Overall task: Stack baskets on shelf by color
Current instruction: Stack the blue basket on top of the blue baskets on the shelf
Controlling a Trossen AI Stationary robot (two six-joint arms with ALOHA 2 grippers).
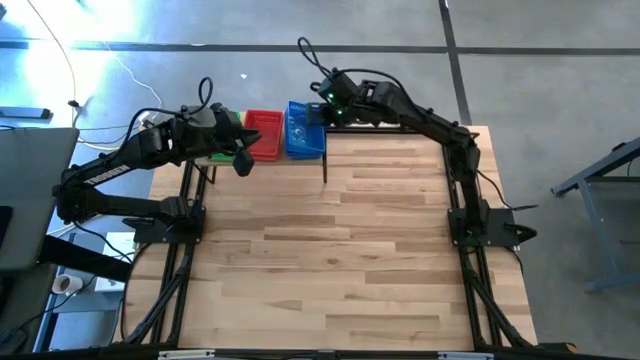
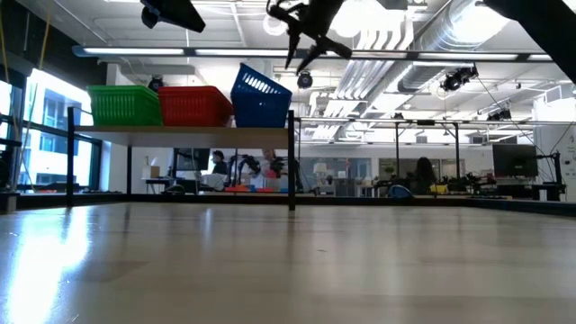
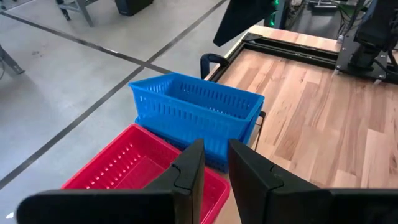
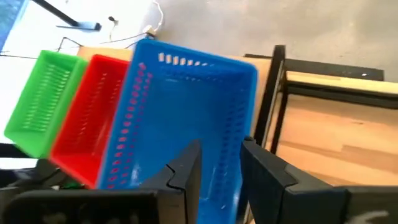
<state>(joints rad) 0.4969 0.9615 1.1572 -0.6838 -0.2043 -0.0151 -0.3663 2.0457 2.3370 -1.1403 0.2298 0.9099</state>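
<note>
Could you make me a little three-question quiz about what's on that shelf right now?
1. True or false: the blue basket sits flat on the shelf like the other two.
2. From the low view, what is the colour order of the baskets, left to right?
A. red, green, blue
B. green, red, blue
C. blue, red, green
3. Fill in: the right hand hovers over the ____ basket, while the left hand is near the green basket and the red basket.

Key
1. False: it is tilted, one end raised.
2. B
3. blue
</note>
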